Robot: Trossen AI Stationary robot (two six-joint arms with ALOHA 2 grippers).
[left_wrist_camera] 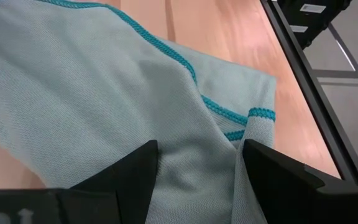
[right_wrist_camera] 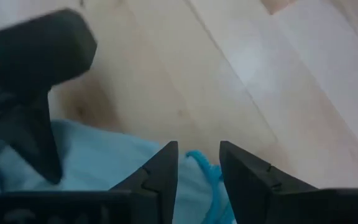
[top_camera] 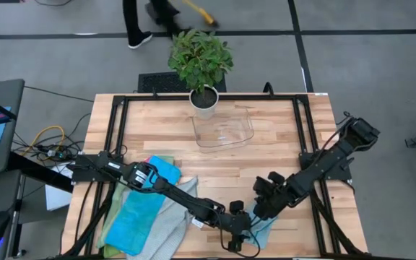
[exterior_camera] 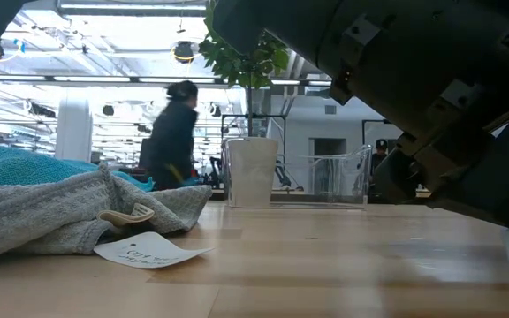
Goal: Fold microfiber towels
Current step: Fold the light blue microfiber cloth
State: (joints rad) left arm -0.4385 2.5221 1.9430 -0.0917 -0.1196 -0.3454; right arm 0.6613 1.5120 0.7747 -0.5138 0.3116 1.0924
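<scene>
High view: at the table's near edge we are seeing the left gripper and right gripper meeting over a light blue towel — more towels are lying heaped at the left, a clear tray beside a potted plant.
Low view: a grey towel is lying crumpled left, with a paper tag.
Left wrist view: the fingers are standing apart, teal-edged cloth lying between them — grip unclear.
Right wrist view: the fingers are standing slightly parted over the cloth's edge, gripping nothing we can make out.
</scene>
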